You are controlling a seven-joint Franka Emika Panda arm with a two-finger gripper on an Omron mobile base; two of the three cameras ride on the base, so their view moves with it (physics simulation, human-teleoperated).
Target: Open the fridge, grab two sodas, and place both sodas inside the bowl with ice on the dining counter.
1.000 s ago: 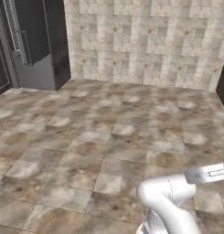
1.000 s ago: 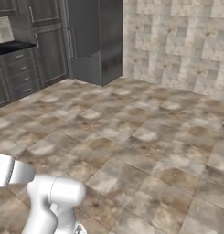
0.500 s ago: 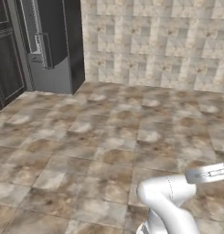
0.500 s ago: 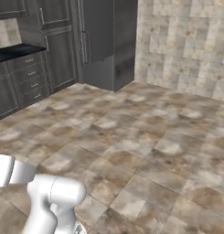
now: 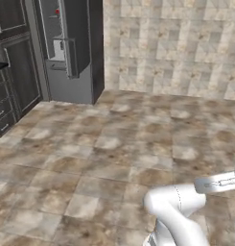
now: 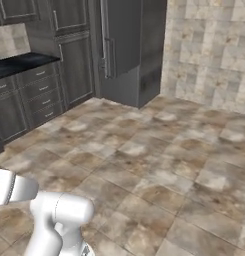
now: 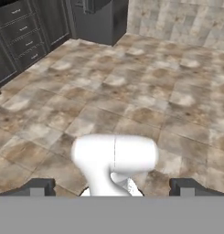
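While fridge (image 5: pixel 73 48) door ajar, no legible labels | gripper (image 7: pixel 111 187) released, holding nothing

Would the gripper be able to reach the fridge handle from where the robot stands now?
Probably not yet: the fridge with its handle stands across a wide stretch of floor, while the open gripper is tucked near the base.

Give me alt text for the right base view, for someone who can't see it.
A tall dark grey fridge, door ajar, stands across a mottled stone-tile floor beside dark cabinets and a black counter. A tiled wall runs to its right, and the white robot arm rises at lower left.
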